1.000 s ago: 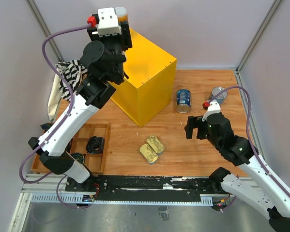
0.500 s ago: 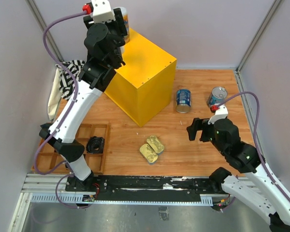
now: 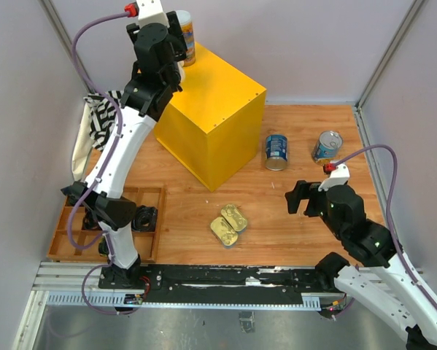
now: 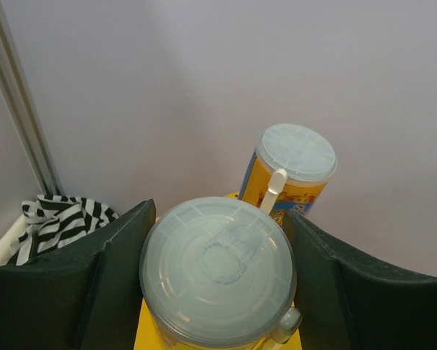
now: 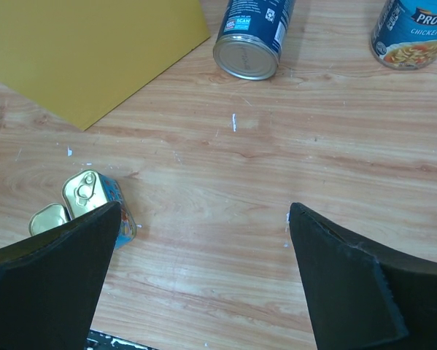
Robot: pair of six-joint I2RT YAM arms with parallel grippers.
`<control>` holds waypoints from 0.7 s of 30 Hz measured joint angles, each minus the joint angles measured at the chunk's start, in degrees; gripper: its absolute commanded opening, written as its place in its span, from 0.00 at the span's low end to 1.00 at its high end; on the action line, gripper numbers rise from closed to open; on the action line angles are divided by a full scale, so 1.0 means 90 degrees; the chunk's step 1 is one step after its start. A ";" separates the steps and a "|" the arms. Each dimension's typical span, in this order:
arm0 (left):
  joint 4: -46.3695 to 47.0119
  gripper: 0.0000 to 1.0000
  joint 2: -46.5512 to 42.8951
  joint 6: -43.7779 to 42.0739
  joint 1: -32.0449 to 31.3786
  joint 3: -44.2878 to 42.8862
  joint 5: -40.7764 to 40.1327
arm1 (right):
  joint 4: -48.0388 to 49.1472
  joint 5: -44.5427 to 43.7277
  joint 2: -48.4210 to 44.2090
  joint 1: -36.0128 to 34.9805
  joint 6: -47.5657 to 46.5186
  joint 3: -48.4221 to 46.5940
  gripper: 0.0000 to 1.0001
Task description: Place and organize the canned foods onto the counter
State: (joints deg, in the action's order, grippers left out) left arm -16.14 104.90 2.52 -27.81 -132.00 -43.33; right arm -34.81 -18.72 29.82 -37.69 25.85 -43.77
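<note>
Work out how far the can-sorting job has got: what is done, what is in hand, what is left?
Done: one tall white-lidded can stands on the yellow counter. In hand: a second tall can sits between the fingers of the left gripper, over the counter. Left: two blue cans and two gold tins on the table; the right gripper is open and empty.

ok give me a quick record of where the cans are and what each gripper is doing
left gripper: shut on the near tall can, over the far left corner of the counter
near tall can base: hidden, cannot tell if it rests on the counter
far tall can: upright just behind the near one
blue cans: both on the table, right of the counter, apart
gold tins: side by side on the table, in front of the counter
right gripper: open, empty, over bare wood
</note>
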 measured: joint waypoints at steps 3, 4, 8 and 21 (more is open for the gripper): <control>-0.0090 0.00 0.0095 0.0044 0.0034 -0.0090 0.0017 | -0.0034 -0.0015 -0.0080 0.0000 0.0017 0.0046 0.98; -0.0095 0.00 0.0138 0.0041 0.0036 -0.0138 0.0017 | -0.0036 -0.0034 -0.0109 0.0000 0.0019 0.0053 0.99; -0.0104 0.00 0.0308 0.0027 0.0041 -0.0299 0.0041 | -0.0095 -0.0087 -0.0226 0.0000 0.0061 0.0063 0.99; -0.0372 0.00 0.0595 -0.0119 0.0039 -0.0423 0.0058 | -0.0469 -0.0095 -0.0362 0.0000 0.0097 0.0061 0.99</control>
State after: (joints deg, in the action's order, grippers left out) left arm -19.49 110.26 1.45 -27.46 -135.81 -42.81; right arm -39.03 -19.57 26.57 -37.69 26.72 -43.22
